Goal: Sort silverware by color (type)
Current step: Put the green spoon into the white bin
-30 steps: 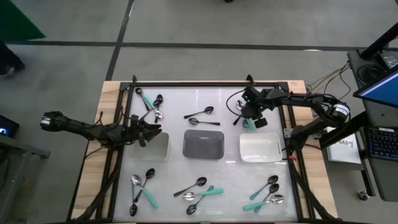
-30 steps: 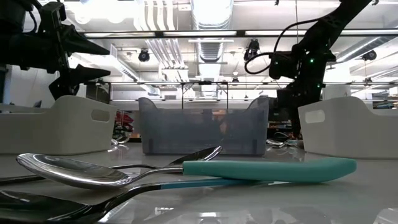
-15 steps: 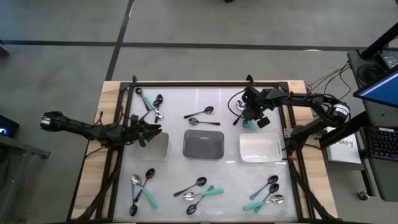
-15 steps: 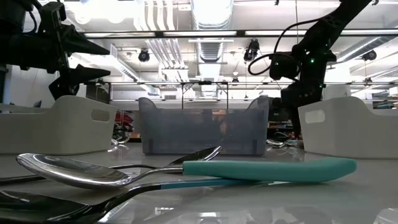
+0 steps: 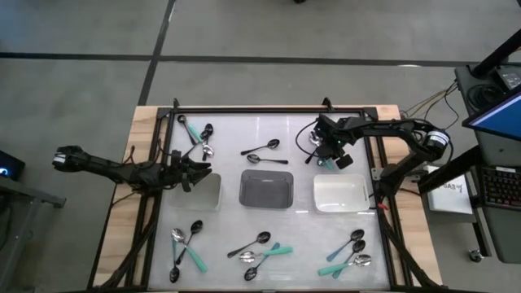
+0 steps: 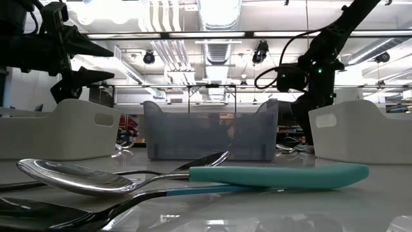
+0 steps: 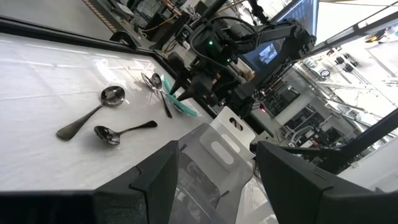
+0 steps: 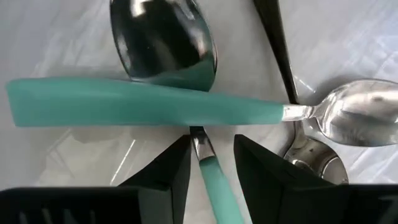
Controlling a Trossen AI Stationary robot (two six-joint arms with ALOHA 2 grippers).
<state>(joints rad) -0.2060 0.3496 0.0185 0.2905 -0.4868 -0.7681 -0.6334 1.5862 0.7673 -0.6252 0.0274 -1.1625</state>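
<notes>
My right gripper (image 5: 327, 156) (image 8: 211, 167) points down, open, low over a small cluster of silverware (image 5: 314, 148) at the table's far right. Its fingers stand on either side of the silver neck (image 8: 199, 146) of a mint-handled spoon and touch nothing. A second mint-handled spoon (image 8: 143, 109) lies across that one, and a black handle (image 8: 273, 37) lies beside them. My left gripper (image 5: 200, 171) (image 7: 217, 180) waits open and level above the left white tray (image 5: 205, 194). More spoons lie flat in groups on the table (image 5: 199, 134) (image 5: 262, 150) (image 5: 260, 248) (image 5: 350, 254).
A grey tray (image 5: 267, 189) stands mid-table between the left white tray and a white tray (image 5: 340, 194) on the right, just near of my right gripper. A black frame (image 5: 269, 110) runs around the table. More spoons lie at the near left (image 5: 186, 244).
My right gripper has sunk toward the spoon cluster at the far right and rolled a little at the wrist. Its fingers have kept the same gap. The spoons have stayed where they were.
</notes>
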